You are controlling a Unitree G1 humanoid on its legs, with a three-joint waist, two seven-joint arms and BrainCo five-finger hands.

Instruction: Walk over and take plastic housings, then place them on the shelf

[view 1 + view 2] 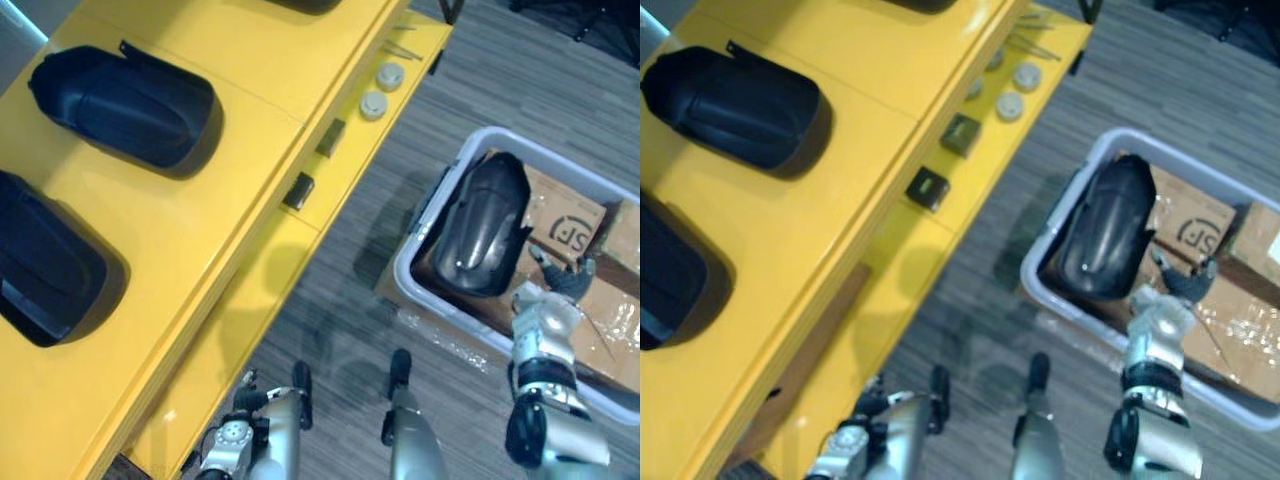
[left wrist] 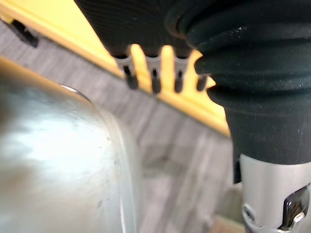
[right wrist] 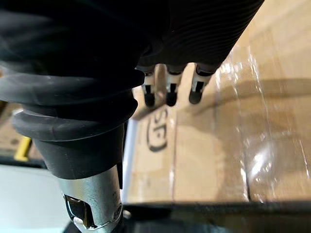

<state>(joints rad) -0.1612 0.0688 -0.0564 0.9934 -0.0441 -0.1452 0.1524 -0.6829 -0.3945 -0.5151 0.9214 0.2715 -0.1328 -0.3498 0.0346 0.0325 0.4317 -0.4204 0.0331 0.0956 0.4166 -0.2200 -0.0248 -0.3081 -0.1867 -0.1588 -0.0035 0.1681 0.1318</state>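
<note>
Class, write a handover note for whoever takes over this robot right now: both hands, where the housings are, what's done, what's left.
Left hand: open, empty, low beside the yellow shelf.
Right hand: open, empty, over the cardboard boxes in the grey bin, beside the bin housing.
Done: near housing and far housing lie on the shelf.
To do: grasp the bin housing, place it on the shelf.

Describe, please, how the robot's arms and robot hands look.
The left arm and right arm are silver-grey with black joint sections. The left robot hand and the right robot hand each have a dark ribbed cover over back and wrist, plus a row of slim silver fingers with dark tips.
</note>
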